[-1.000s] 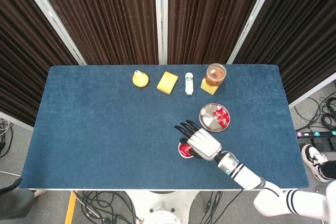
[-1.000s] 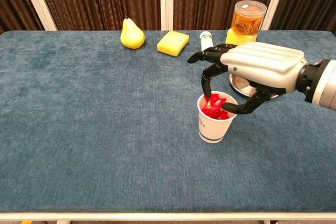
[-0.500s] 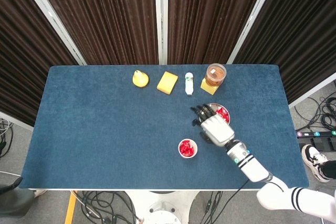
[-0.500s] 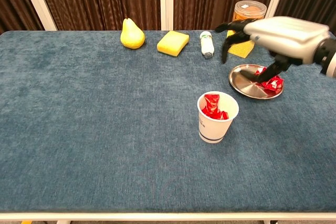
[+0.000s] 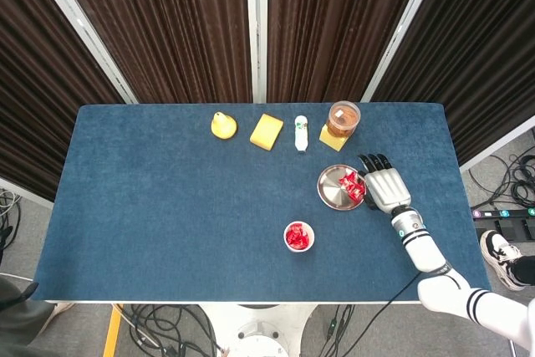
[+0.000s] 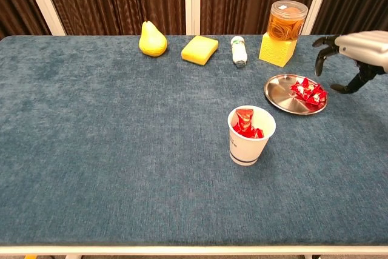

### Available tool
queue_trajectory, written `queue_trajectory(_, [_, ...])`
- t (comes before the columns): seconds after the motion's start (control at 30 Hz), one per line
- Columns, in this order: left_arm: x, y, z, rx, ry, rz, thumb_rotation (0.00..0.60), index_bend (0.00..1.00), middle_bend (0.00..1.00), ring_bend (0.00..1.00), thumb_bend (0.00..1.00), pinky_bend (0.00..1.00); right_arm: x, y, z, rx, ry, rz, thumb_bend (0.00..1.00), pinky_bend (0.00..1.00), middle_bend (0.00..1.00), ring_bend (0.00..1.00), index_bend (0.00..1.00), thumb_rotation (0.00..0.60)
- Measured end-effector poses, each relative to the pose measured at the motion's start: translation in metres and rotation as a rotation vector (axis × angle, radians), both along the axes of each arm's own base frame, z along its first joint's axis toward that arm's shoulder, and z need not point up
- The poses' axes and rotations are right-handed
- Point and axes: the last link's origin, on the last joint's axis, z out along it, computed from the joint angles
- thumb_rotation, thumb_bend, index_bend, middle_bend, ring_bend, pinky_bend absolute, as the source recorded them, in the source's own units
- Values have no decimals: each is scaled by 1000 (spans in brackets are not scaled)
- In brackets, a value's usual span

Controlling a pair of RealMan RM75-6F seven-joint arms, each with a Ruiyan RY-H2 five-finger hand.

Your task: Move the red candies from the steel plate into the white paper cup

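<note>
A round steel plate (image 5: 334, 190) (image 6: 282, 94) lies right of the table's middle, with several red candies (image 5: 354, 186) (image 6: 308, 91) piled on its right side. The white paper cup (image 5: 298, 237) (image 6: 250, 135) stands nearer the front edge, with red candies inside. My right hand (image 5: 383, 186) (image 6: 359, 54) hovers just right of the plate, fingers spread and holding nothing. The left hand shows only at the left edge of the head view.
Along the back stand a yellow pear (image 5: 222, 125) (image 6: 152, 39), a yellow sponge (image 5: 267, 132) (image 6: 199, 49), a small white bottle lying down (image 5: 302, 133) (image 6: 238, 51) and a clear jar (image 5: 343, 120) (image 6: 286, 21) on a yellow block.
My right hand has gone from over the cup back past the plate to its right side, with its fingers spread and nothing in them. The cup now holds the candy it had over it.
</note>
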Motion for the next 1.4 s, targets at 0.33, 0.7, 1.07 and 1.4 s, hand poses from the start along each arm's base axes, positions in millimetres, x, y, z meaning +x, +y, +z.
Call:
queue_trajectory(0.33, [-1, -3, 2, 3, 5, 14, 600, 73, 43, 81, 158, 147, -8, -11, -24, 24, 45, -30, 305, 0, 40, 0, 398, 600])
queue_trajectory(0.7, [-3, -4, 2, 4, 3, 22, 600, 73, 43, 81, 158, 147, -9, -22, -36, 23, 67, -44, 305, 0, 41, 0, 402, 600])
queue_trajectory(1.07, [-4, -4, 2, 5, 2, 25, 600, 73, 43, 81, 158, 147, -8, -22, -42, 40, 79, -41, 305, 0, 42, 0, 415, 600])
queue_trajectory(1.4, [-6, -6, 3, 10, 2, 29, 600, 73, 43, 81, 157, 147, -5, -25, -45, 38, 89, -37, 329, 0, 89, 0, 552, 600])
